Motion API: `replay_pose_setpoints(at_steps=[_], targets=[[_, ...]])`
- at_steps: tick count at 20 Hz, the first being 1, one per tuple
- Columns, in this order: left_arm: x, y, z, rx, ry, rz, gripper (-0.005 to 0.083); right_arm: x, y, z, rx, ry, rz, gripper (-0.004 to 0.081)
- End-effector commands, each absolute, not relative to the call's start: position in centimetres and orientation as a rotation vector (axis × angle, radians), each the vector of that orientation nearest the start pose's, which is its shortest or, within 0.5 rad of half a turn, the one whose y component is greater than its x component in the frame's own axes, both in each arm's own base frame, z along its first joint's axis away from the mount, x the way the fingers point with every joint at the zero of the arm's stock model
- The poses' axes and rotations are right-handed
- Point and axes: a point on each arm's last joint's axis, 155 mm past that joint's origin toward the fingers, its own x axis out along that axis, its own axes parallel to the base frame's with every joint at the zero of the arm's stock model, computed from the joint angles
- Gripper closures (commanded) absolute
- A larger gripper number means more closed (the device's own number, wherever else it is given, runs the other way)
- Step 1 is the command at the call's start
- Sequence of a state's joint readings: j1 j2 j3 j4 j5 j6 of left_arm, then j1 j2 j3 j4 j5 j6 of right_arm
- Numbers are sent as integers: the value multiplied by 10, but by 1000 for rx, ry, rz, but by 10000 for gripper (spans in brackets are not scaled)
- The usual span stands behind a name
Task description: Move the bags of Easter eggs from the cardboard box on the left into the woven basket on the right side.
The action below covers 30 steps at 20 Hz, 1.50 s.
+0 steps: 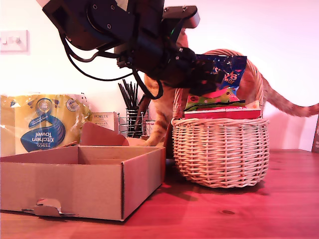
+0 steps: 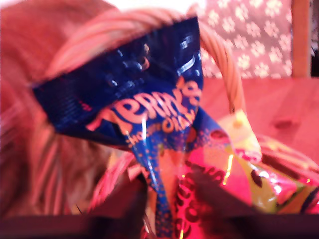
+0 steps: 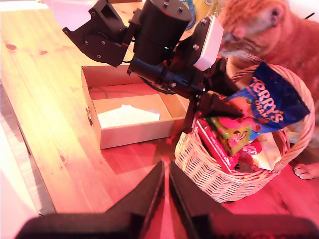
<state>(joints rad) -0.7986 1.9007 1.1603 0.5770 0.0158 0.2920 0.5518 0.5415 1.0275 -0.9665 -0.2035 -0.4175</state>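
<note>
My first gripper [image 1: 207, 74] is shut on a dark blue bag [image 1: 227, 67] with orange lettering [image 2: 134, 99], holding it just above the woven basket [image 1: 222, 149], under the arched handle [image 2: 99, 35]. From above, the blue bag [image 3: 276, 102] hangs over the basket's rim [image 3: 209, 169]. Other glossy bags [image 1: 222, 113] in red, pink and green are piled inside the basket [image 3: 232, 132]. The cardboard box [image 1: 70, 184] sits at the exterior view's left; its floor [image 3: 129, 134] shows only a pale sheet. My second gripper [image 3: 167, 189] hovers high above the table, shut and empty.
An orange cat [image 1: 159, 114] stands right behind the basket, its head [image 3: 249, 25] close to the handle. A yellow kitchen-towel pack [image 1: 42, 124], a small Porlex carton [image 1: 104, 122] and a wire holder of black sticks [image 1: 132, 117] stand behind the box.
</note>
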Motion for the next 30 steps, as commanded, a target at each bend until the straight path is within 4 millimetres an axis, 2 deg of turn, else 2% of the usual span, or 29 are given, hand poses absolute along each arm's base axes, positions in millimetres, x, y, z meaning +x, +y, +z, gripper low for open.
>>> replay_pose_setpoints(at_steps=[1, 3, 7, 11, 14, 20, 23, 26, 28, 30], targets=[[390, -420, 188, 350, 42, -848, 328, 152, 140, 288, -477, 332, 847, 783], [381, -420, 193, 363, 67, -854, 328, 152, 140, 288, -477, 332, 847, 783], [369, -405, 193, 406, 161, -849, 335, 152, 140, 288, -484, 328, 848, 783], [362, -393, 209, 406, 178, -837, 367, 152, 140, 288, -483, 328, 848, 783], [354, -384, 206, 417, 238, -841, 368, 152, 140, 288, -483, 326, 847, 783], [324, -365, 212, 373, 282, -887, 490, 161, 144, 292, -438, 333, 833, 783], [300, -343, 212, 345, 296, -897, 634, 177, 149, 293, -351, 366, 790, 783], [274, -317, 221, 323, 292, -907, 769, 205, 149, 294, -255, 366, 693, 783], [264, -295, 228, 298, 276, -883, 794, 224, 143, 291, -223, 354, 621, 783], [265, -267, 234, 268, 267, -827, 794, 241, 134, 287, -181, 328, 547, 783]])
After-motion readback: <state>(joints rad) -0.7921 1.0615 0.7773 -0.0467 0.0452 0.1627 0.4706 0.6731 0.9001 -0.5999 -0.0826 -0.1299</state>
